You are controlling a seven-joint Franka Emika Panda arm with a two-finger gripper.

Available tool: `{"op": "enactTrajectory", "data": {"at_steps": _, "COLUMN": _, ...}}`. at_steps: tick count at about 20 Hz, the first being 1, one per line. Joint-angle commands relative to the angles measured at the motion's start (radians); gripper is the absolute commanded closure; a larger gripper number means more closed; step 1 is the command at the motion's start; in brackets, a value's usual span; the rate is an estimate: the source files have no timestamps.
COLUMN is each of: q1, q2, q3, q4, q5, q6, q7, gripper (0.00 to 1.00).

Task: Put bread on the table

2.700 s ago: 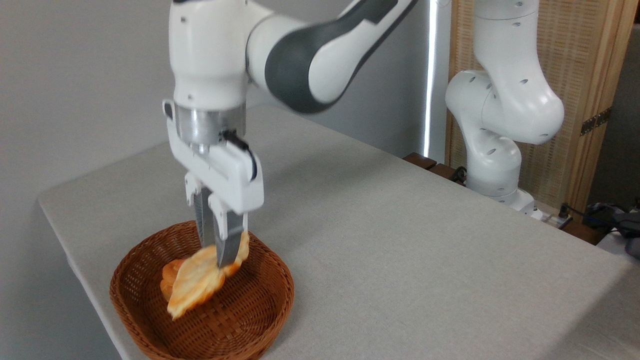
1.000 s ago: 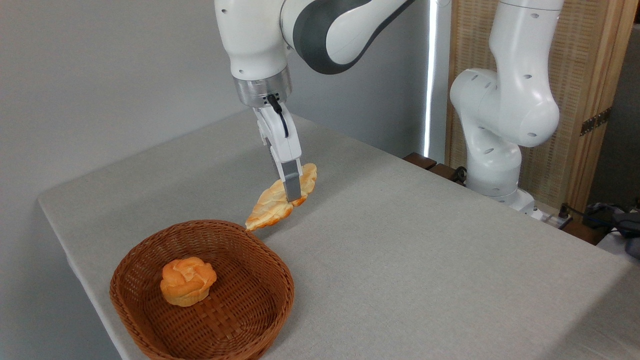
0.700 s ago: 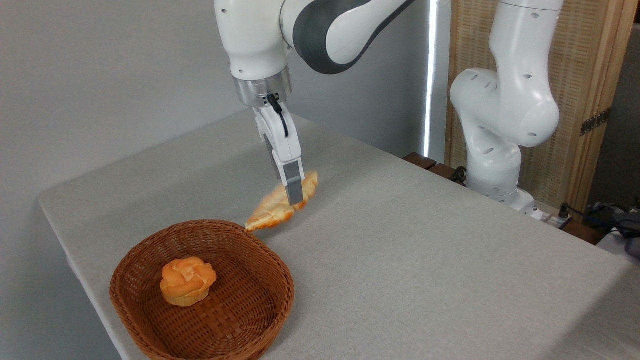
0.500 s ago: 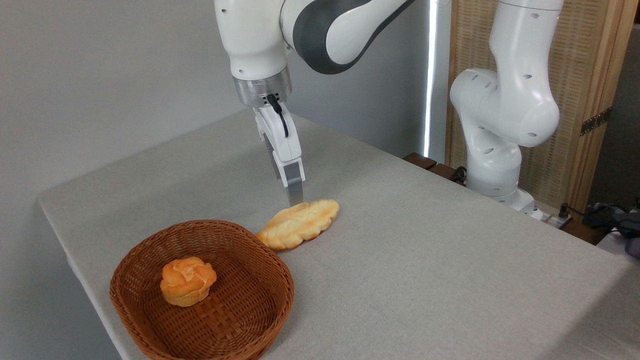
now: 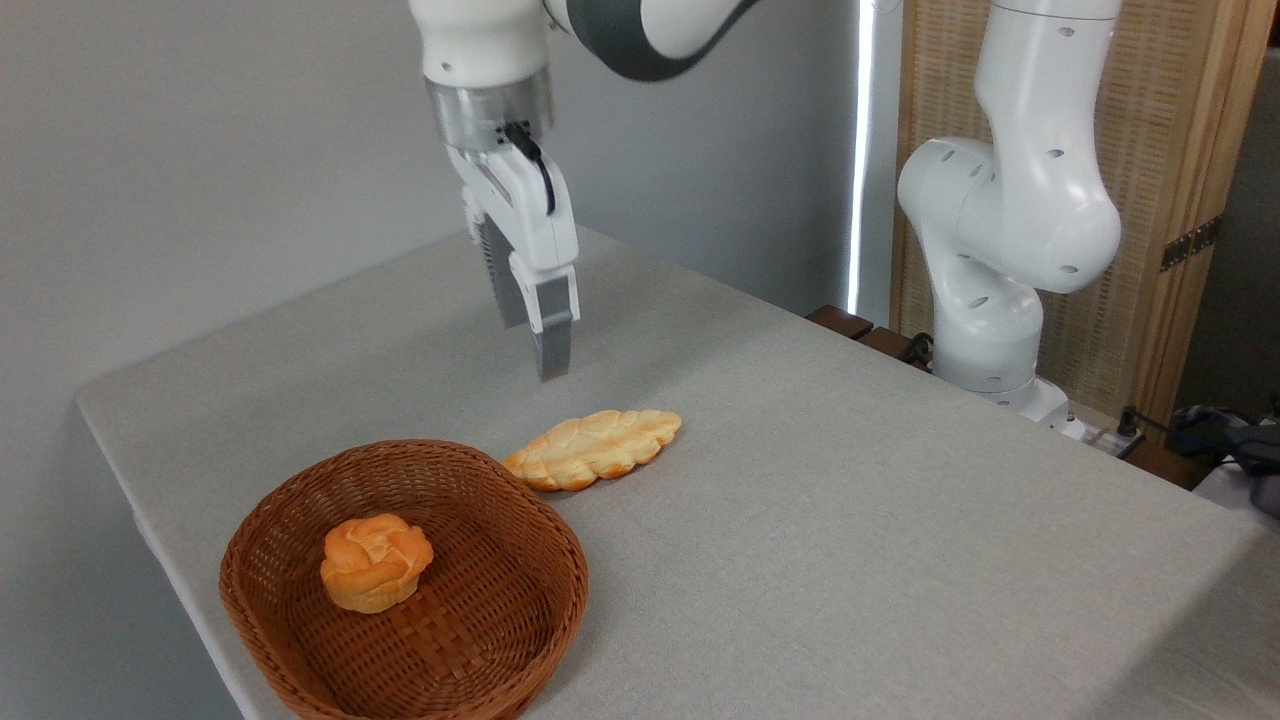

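Where the table (image 5: 850, 560) narrows toward its near left corner, a wicker basket (image 5: 300, 650) holds a swirled bun (image 5: 375, 561). Just behind its rim, the bread (image 5: 594, 449) lies flat on the cloth, pale golden, braided, leaf-shaped, with bare tabletop stretching right. Above it hangs the gripper (image 5: 532, 345), empty, fingers apart.

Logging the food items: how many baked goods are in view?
2. The bread lies flat on the table beside the basket; a round bun sits inside the basket. None appear hidden.
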Motion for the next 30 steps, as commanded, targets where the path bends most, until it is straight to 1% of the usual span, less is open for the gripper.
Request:
{"op": "enactTrajectory", "data": {"at_steps": 1, "q1": 0.041, "q2": 0.122, "q3": 0.004, "q4": 0.22, "q5": 0.001, "q6": -0.108, "q7": -0.094, "gripper": 0.0}}
{"op": "enactTrajectory", "data": {"at_steps": 2, "q1": 0.059, "q2": 0.138, "q3": 0.003, "q4": 0.257, "q5": 0.002, "q6": -0.116, "q7": -0.106, "gripper": 0.0}}
{"op": "enactTrajectory", "data": {"at_steps": 3, "q1": 0.07, "q2": 0.154, "q3": 0.003, "q4": 0.298, "q5": 0.015, "q6": -0.128, "q7": -0.112, "gripper": 0.0}}
{"op": "enactTrajectory", "data": {"at_steps": 4, "q1": 0.079, "q2": 0.174, "q3": 0.003, "q4": 0.338, "q5": 0.028, "q6": -0.153, "q7": -0.114, "gripper": 0.0}}
{"op": "enactTrajectory", "data": {"at_steps": 6, "q1": 0.09, "q2": 0.196, "q3": 0.007, "q4": 0.389, "q5": 0.035, "q6": -0.182, "q7": -0.115, "gripper": 0.0}}
{"op": "enactTrajectory", "data": {"at_steps": 10, "q1": 0.09, "q2": 0.198, "q3": 0.007, "q4": 0.395, "q5": 0.042, "q6": -0.21, "q7": -0.128, "gripper": 0.0}}
{"op": "enactTrajectory", "data": {"at_steps": 12, "q1": 0.09, "q2": 0.198, "q3": 0.001, "q4": 0.403, "q5": 0.085, "q6": -0.211, "q7": -0.164, "gripper": 0.0}}
{"op": "enactTrajectory", "data": {"at_steps": 17, "q1": 0.09, "q2": 0.196, "q3": 0.0, "q4": 0.403, "q5": 0.09, "q6": -0.221, "q7": -0.168, "gripper": 0.0}}
{"op": "enactTrajectory", "data": {"at_steps": 18, "q1": 0.09, "q2": 0.198, "q3": -0.009, "q4": 0.403, "q5": 0.096, "q6": -0.228, "q7": -0.168, "gripper": 0.0}}
{"op": "enactTrajectory", "data": {"at_steps": 20, "q1": 0.09, "q2": 0.198, "q3": -0.028, "q4": 0.407, "q5": 0.143, "q6": -0.228, "q7": -0.169, "gripper": 0.0}}
{"op": "enactTrajectory", "data": {"at_steps": 21, "q1": 0.09, "q2": 0.199, "q3": -0.028, "q4": 0.41, "q5": 0.153, "q6": -0.228, "q7": -0.169, "gripper": 0.0}}
{"op": "enactTrajectory", "data": {"at_steps": 28, "q1": 0.09, "q2": 0.196, "q3": -0.017, "q4": 0.41, "q5": 0.133, "q6": -0.228, "q7": -0.161, "gripper": 0.0}}
{"op": "enactTrajectory", "data": {"at_steps": 30, "q1": 0.09, "q2": 0.195, "q3": -0.014, "q4": 0.41, "q5": 0.108, "q6": -0.228, "q7": -0.163, "gripper": 0.0}}
